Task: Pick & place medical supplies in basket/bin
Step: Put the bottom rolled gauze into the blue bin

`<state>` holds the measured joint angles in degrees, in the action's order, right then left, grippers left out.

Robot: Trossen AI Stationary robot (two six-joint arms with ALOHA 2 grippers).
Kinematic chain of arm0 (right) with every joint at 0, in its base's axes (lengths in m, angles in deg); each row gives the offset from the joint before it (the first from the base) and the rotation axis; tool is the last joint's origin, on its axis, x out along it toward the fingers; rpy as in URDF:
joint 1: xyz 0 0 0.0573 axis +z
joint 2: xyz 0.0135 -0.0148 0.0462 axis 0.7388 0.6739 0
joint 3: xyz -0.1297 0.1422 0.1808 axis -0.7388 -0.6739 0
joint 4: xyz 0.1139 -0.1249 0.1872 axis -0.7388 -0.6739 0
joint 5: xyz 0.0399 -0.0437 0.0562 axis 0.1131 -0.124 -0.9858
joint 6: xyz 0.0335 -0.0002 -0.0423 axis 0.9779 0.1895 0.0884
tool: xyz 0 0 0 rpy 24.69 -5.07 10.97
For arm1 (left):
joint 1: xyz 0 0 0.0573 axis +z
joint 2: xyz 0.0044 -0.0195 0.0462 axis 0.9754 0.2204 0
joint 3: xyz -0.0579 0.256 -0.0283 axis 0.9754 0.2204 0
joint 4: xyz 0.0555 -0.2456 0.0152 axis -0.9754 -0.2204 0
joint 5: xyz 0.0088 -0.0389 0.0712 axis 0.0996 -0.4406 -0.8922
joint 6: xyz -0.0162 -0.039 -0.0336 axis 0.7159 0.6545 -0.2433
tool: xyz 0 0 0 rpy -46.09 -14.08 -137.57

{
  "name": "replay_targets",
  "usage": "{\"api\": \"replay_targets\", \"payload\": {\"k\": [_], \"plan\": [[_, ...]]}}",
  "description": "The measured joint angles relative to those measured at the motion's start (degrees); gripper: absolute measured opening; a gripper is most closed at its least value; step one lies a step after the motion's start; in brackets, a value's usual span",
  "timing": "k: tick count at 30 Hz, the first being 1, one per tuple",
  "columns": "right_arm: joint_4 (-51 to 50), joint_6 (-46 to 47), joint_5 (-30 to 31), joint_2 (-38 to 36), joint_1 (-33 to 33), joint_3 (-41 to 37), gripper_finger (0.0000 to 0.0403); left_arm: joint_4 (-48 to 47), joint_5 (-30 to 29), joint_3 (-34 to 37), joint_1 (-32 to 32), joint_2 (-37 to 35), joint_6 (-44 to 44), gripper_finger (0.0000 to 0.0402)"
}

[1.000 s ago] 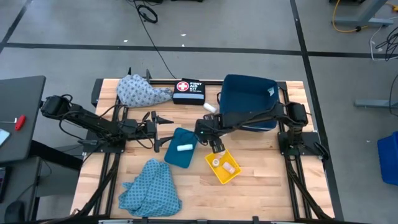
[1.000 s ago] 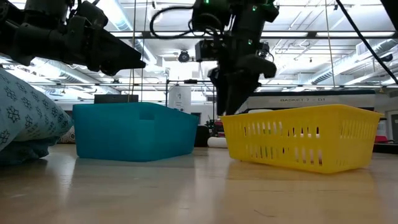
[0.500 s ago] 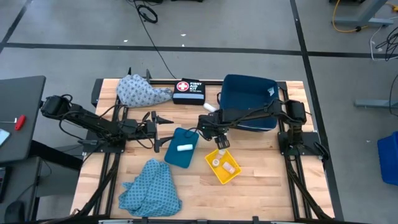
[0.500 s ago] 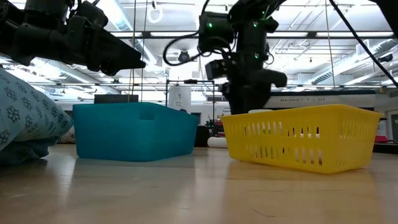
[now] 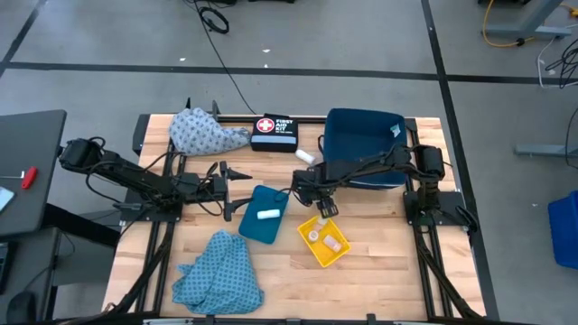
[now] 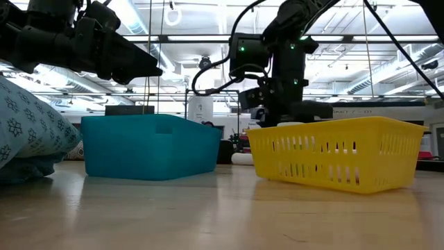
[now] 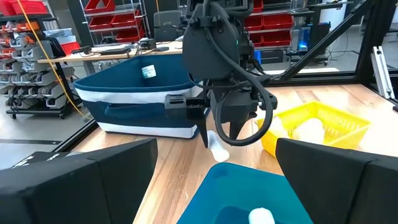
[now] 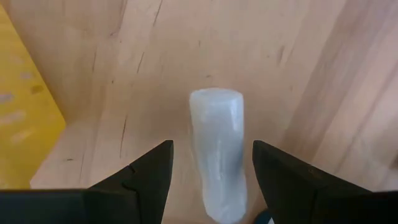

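The yellow basket (image 5: pixel 324 240) sits near the middle of the wooden worktop (image 5: pixel 388 262), with 2 or 3 pale items inside. Bare wood lies open on the side of the basket away from the teal bin (image 5: pixel 263 213), out to the worktop's edge; the teal bin is just beside the basket and holds 1 white roll (image 5: pixel 268 214).

The right gripper (image 5: pixel 318 197) hangs just past the basket's far corner, its fingers (image 8: pixel 147 171) spread wide and empty, straddling a white roll (image 8: pixel 217 149) that lies flat on the wood beside the basket's yellow wall. From above, another white roll (image 5: pixel 305 155) lies farther from the basket, beside the big dark-blue bin (image 5: pixel 363 144).

The left gripper (image 5: pixel 237 177) waits beyond the teal bin from the basket, fingers (image 7: pixel 93 180) wide, holding nothing.

1 blue patterned cloth (image 5: pixel 219 275) is heaped near the worktop's front edge, well apart from the basket; a 2nd cloth (image 5: pixel 206 132) lies at the back edge beside the black first aid pouch (image 5: pixel 274 131).

Around the worktop is grey floor (image 5: pixel 361 36) crossed by dark tape lines. Shelving with red bins (image 7: pixel 121 9) stands in the room behind.
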<state>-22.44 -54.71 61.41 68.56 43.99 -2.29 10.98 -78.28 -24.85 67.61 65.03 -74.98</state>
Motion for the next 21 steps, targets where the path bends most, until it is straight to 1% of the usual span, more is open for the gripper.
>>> {"api": "replay_targets", "payload": {"k": [5, 8, 11, 15, 16, 21], "plan": [[1.30, -0.17, 0.07, 0.00, -0.11, -1.80, 0.0209, 0.02, -0.04, 0.00, 0.00, 0.00, 0.00, 0.0330], [1.91, -0.07, 1.06, 0.00, -0.09, -2.29, 0.0181, 0.02, -0.05, 0.00, 0.00, 0.00, 0.00, 0.0330], [2.40, 0.29, 3.39, 0.00, 0.14, -2.29, 0.0132, 0.02, -0.06, 0.00, -0.02, 0.00, 0.00, 0.0331], [2.81, 1.65, 5.25, 0.00, 0.33, -2.29, 0.0035, 0.01, -0.07, 0.00, -0.01, 0.00, 0.00, 0.0330], [2.83, 1.93, 5.33, 0.00, 0.33, -2.29, 0.0024, 0.02, -0.07, 0.00, 0.00, 0.00, 0.00, 0.0330], [4.31, 5.28, 5.66, 0.00, 0.49, -2.29, 0.0025, 0.02, -0.08, 0.00, -0.02, 0.00, 0.00, 0.0330]]}}
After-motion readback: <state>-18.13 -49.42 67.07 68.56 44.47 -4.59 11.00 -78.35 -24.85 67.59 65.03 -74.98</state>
